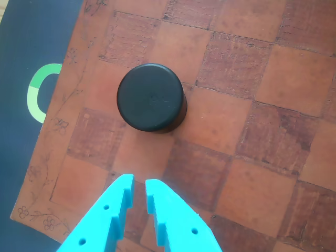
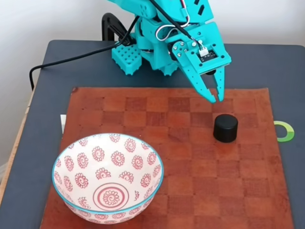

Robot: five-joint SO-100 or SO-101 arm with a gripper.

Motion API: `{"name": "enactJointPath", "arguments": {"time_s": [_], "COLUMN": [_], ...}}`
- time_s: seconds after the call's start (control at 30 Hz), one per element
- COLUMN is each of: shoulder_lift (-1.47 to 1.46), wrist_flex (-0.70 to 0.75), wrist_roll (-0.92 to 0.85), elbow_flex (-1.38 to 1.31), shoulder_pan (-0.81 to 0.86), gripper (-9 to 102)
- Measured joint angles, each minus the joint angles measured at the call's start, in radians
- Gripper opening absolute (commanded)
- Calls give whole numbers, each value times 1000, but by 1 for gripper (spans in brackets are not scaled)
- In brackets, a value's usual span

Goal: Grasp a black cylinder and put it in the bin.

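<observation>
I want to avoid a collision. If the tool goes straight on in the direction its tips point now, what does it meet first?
Probably the brown checkered mat, just short of the black cylinder. The tool hangs nearly closed, tips pointing down behind the cylinder; the depth is unclear, so it might graze the cylinder's near edge.

Light: soft daylight is filling both views — bright, even.
Shadows: the black cylinder [image 2: 225, 128] is casting only a faint, short one.
Glare: the bin [image 2: 107, 179] is glinting mildly inside.
Focus: the close other view is looking slightly soft — hazy.
</observation>
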Motion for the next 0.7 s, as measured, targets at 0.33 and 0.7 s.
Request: {"name": "enactJointPath", "arguments": {"time_s": [0.33, 0.7], "shoulder_lift": [2, 2], "wrist_flex": [0, 2], "wrist_roll": [0, 0], "elbow_flex": [0, -12], "shoulder_pan": [-12, -12], "gripper": [0, 0]}}
